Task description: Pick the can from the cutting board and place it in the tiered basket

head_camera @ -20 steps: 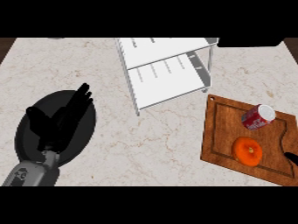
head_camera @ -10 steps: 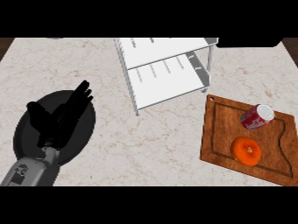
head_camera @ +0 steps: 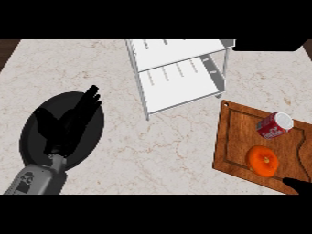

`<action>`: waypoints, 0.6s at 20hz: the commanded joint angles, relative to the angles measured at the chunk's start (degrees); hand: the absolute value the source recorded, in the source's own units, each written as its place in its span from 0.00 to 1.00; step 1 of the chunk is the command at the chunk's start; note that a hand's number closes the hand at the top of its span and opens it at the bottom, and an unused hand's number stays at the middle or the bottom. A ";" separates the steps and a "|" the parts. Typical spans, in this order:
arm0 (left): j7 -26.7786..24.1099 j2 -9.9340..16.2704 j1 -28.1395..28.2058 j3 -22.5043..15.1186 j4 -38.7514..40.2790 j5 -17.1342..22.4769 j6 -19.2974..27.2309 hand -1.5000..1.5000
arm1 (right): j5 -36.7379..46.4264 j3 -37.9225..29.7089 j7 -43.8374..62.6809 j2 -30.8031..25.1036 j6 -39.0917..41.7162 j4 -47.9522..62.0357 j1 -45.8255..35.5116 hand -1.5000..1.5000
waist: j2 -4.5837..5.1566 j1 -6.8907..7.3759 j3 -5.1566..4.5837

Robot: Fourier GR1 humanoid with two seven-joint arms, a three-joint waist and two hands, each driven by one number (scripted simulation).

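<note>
**Reach phase: can not yet grasped**

I read this as step 1 of 2. The red-and-white metal can (head_camera: 274,125) stands upright at the far end of the brown wooden cutting board (head_camera: 234,151), beyond a round orange fruit (head_camera: 263,161). My right hand (head_camera: 307,186) shows only as a black tip at the board's near corner; I cannot tell its fingers' state. My left hand (head_camera: 70,122) rests spread over a dark round plate (head_camera: 30,141), left of the board. Next, I judge, the right hand must pass the fruit, close on the can, then carry it to the white wire tiered basket (head_camera: 178,68) beyond the board.

One can (head_camera: 274,125) standing on one cutting board (head_camera: 234,151), and one orange fruit (head_camera: 263,161) right there with it. One white tiered basket (head_camera: 178,73) up top, one dark plate (head_camera: 36,132) on the surface, and two hands in view: the left hand (head_camera: 70,122) and what looks like a sliver of the right hand (head_camera: 308,186).
</note>
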 commanded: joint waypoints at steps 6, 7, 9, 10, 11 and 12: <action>1.91 -1.49 -0.62 0.13 -1.18 -1.63 0.05 0.50 | 18.40 11.22 23.21 6.23 9.13 3.60 -11.71 0.00 | 0.01 0.30 0.21; 3.91 0.63 -1.23 2.85 -1.45 0.63 -1.98 0.50 | 18.71 11.41 24.17 7.00 10.63 4.31 -13.18 0.00 | -0.01 0.23 0.22; 3.14 -2.22 -1.65 1.28 -1.68 -2.25 0.09 0.50 | 19.74 12.44 24.45 11.21 10.98 9.02 -18.24 0.00 | -0.01 0.14 0.24; -0.55 -2.70 -1.64 2.90 3.72 -1.72 -3.32 0.50 | 17.18 9.34 19.26 9.66 10.34 6.00 -10.78 0.00 | -0.06 -0.52 0.24; 3.23 -1.33 2.68 2.12 -4.26 -2.40 -1.94 0.50 | 18.75 9.89 19.23 12.01 9.49 9.94 -13.51 0.00 | -0.10 -0.13 0.25; -0.29 -1.57 2.59 4.16 -0.56 -1.19 -4.33 0.50 | 20.41 11.71 22.58 12.73 12.27 4.78 -12.32 0.00 | -0.10 -0.31 0.23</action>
